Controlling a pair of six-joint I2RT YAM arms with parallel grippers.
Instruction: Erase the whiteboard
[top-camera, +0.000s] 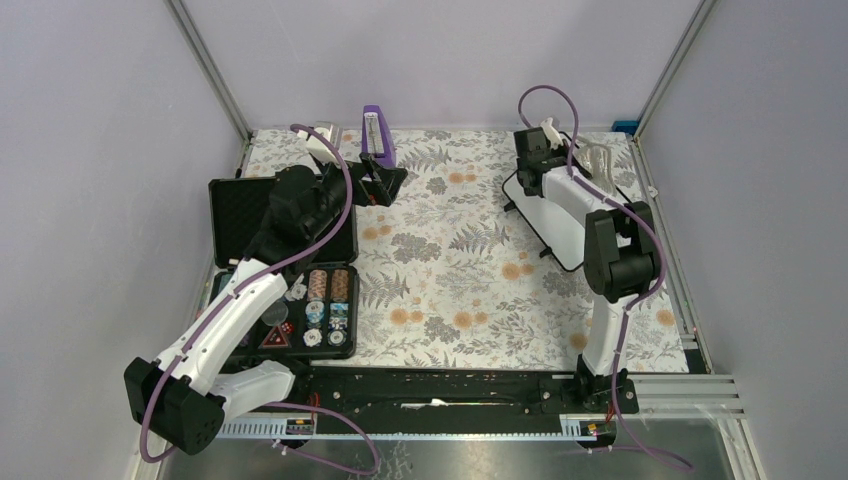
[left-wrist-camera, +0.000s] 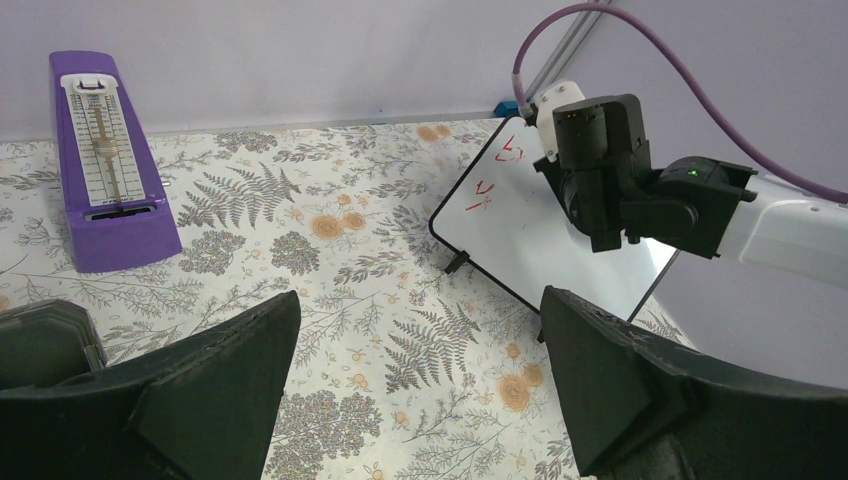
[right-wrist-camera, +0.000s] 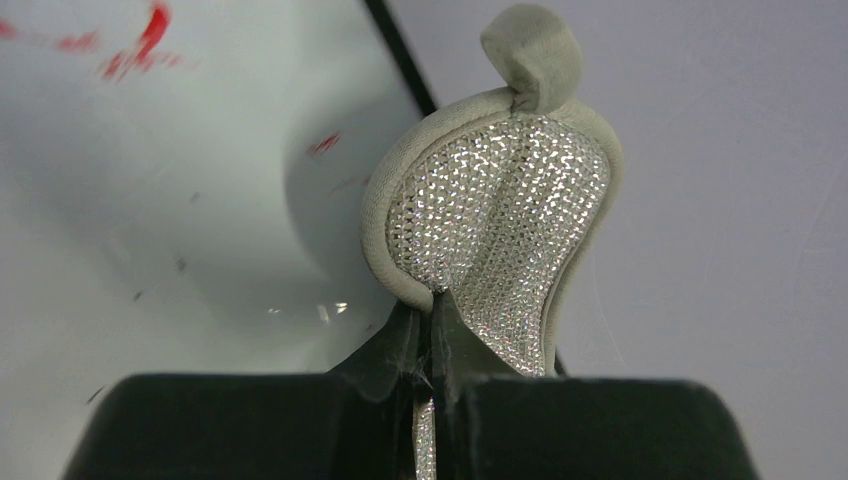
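Observation:
The whiteboard (top-camera: 565, 228) lies at the back right of the table, white with a thin black frame. Red marks (left-wrist-camera: 510, 150) remain near its far corner and also show in the right wrist view (right-wrist-camera: 140, 45). My right gripper (right-wrist-camera: 432, 320) is shut on a silvery oval pad (right-wrist-camera: 500, 210) with grey edging. It holds the pad over the board's far edge (top-camera: 597, 160). My left gripper (left-wrist-camera: 420, 310) is open and empty, high over the floral cloth left of the board (left-wrist-camera: 520, 240).
A purple metronome (top-camera: 377, 135) stands at the back centre. An open black case of poker chips (top-camera: 290, 270) lies at the left. Metal frame posts and grey walls close in the table. A small blue part (top-camera: 625, 127) sits at the back right corner.

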